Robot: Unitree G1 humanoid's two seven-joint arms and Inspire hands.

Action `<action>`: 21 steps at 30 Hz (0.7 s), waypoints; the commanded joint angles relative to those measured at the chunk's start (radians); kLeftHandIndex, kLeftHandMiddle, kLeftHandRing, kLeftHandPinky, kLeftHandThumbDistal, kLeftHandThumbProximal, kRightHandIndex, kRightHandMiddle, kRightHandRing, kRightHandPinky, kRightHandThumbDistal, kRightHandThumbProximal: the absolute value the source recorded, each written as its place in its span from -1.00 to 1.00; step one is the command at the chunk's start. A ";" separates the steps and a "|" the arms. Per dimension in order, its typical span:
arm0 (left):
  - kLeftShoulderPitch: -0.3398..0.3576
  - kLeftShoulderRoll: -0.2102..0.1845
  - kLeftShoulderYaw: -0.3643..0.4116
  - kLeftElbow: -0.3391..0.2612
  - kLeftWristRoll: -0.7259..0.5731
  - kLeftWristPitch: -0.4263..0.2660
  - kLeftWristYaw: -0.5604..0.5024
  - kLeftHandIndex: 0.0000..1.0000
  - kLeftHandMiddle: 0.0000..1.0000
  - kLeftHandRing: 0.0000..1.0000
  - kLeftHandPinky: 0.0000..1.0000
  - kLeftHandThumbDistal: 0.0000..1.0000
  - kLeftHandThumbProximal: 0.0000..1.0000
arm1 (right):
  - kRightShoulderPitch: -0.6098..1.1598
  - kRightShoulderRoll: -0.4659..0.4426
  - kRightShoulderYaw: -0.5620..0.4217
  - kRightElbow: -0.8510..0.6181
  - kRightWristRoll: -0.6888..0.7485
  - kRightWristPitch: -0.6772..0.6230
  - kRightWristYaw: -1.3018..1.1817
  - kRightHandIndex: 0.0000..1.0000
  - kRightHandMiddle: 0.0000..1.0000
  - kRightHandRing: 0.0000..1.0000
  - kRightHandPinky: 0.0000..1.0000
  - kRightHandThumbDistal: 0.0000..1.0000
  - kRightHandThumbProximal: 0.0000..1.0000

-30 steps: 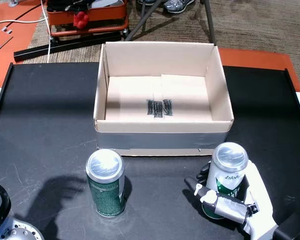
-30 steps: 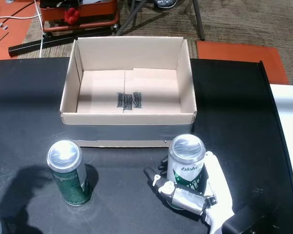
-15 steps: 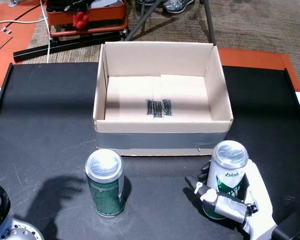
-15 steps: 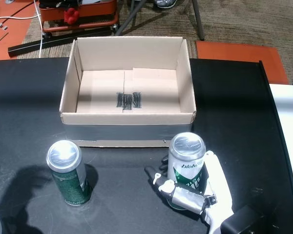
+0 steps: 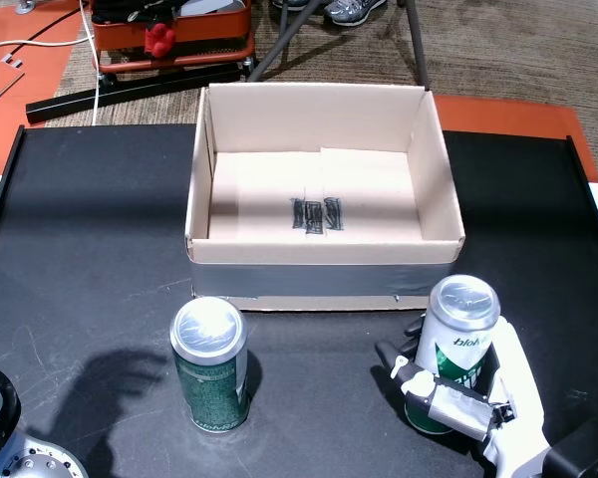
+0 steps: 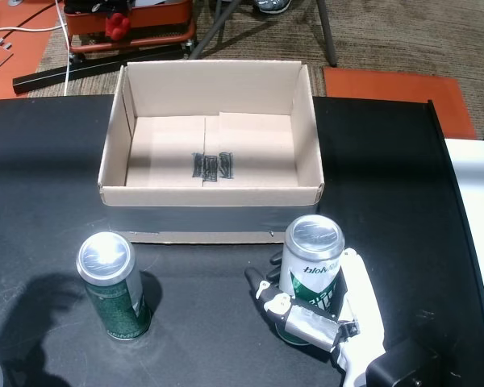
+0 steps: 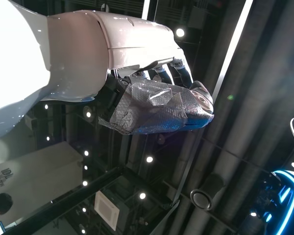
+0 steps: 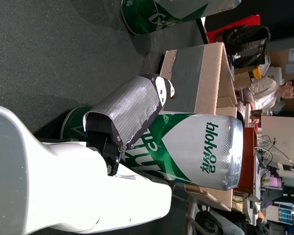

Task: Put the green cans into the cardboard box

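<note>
While my white right hand (image 5: pixel 468 408) is wrapping its foil-padded fingers (image 8: pixel 130 110) around a green-and-silver can with white lettering (image 5: pixel 456 351), that can is near the front right of the black tabletop (image 5: pixel 90 249), just in front of the open cardboard box (image 5: pixel 324 254) and apart from its grey-taped front wall. From the right wrist view I am seeing the thumb pressing across the can's green lower half, with the palm behind it, but whether its base is resting on the surface or lifting slightly off it I cannot tell for sure. A second, darker green can with a silver lid (image 5: pixel 211 364) is standing upright to my left, well apart from the held one and also in front of the box. My left hand (image 7: pixel 157 105) is showing only in its wrist view, raised toward a dark ceiling, with taped fingers curling partly and holding nothing; how far they are closing I cannot tell
</note>
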 commanded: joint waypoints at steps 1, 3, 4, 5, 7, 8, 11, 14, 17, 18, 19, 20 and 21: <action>0.073 -0.115 -0.014 0.004 0.013 -0.003 0.002 0.32 0.45 0.62 0.67 -0.85 0.54 | -0.004 0.007 -0.003 0.003 0.004 -0.018 0.000 -0.83 -0.41 -0.23 -0.49 0.13 -1.00; 0.069 -0.117 -0.008 0.010 0.023 -0.022 0.006 0.31 0.44 0.62 0.67 -0.84 0.56 | -0.004 0.008 -0.004 0.004 0.004 -0.018 -0.002 -0.84 -0.36 -0.16 -0.47 0.00 -1.00; 0.067 -0.118 -0.006 0.013 0.026 -0.030 0.008 0.30 0.43 0.62 0.67 -0.86 0.56 | -0.004 0.009 -0.004 0.003 0.004 -0.017 -0.003 -0.83 -0.34 -0.13 -0.44 -0.04 -1.00; 0.064 -0.119 -0.005 0.016 0.027 -0.038 0.008 0.30 0.43 0.62 0.67 -0.88 0.56 | -0.004 0.010 -0.005 0.003 0.006 -0.017 -0.002 -0.83 -0.32 -0.11 -0.42 -0.07 -1.00; 0.061 -0.121 -0.006 0.019 0.028 -0.044 0.013 0.28 0.42 0.61 0.66 -0.84 0.54 | -0.005 0.011 -0.005 0.004 0.004 -0.018 -0.006 -0.83 -0.32 -0.09 -0.38 -0.13 -1.00; 0.060 -0.119 -0.008 0.020 0.029 -0.047 0.014 0.29 0.43 0.62 0.67 -0.86 0.53 | -0.005 0.011 -0.005 0.005 0.002 -0.019 -0.008 -0.82 -0.31 -0.09 -0.35 -0.12 -1.00; 0.062 -0.116 -0.015 0.021 0.021 -0.037 0.009 0.30 0.44 0.61 0.67 -0.83 0.53 | -0.008 0.008 -0.003 0.010 -0.006 -0.025 -0.017 -0.83 -0.32 -0.09 -0.32 -0.16 -1.00; 0.055 -0.114 -0.014 0.029 0.020 -0.040 0.002 0.30 0.44 0.62 0.68 -0.87 0.57 | -0.008 0.009 -0.006 0.007 0.007 -0.020 -0.003 -0.82 -0.30 -0.06 -0.29 -0.20 -1.00; 0.047 -0.118 -0.013 0.037 0.016 -0.042 -0.002 0.28 0.43 0.61 0.66 -0.87 0.56 | -0.007 0.007 -0.005 0.003 0.004 -0.026 -0.005 -0.82 -0.28 -0.02 -0.24 -0.28 -1.00; 0.043 -0.121 -0.011 0.042 0.017 -0.049 -0.003 0.28 0.42 0.60 0.66 -0.86 0.58 | -0.007 0.005 -0.004 0.001 0.000 -0.029 -0.007 -0.81 -0.27 -0.01 -0.22 -0.30 -1.00; 0.039 -0.124 -0.009 0.048 0.018 -0.056 -0.003 0.27 0.42 0.60 0.66 -0.85 0.59 | -0.006 0.003 -0.002 -0.004 -0.006 -0.029 -0.013 -0.80 -0.26 0.01 -0.19 -0.31 -1.00; 0.036 -0.126 -0.009 0.054 0.025 -0.065 0.000 0.27 0.42 0.60 0.67 -0.82 0.63 | -0.006 -0.002 0.002 -0.008 -0.019 -0.037 -0.025 -0.78 -0.23 0.05 -0.15 -0.31 -1.00; 0.032 -0.126 -0.009 0.061 0.028 -0.072 0.001 0.27 0.43 0.61 0.67 -0.84 0.66 | -0.004 -0.007 0.004 -0.015 -0.028 -0.042 -0.033 -0.72 -0.17 0.10 -0.12 -0.32 -1.00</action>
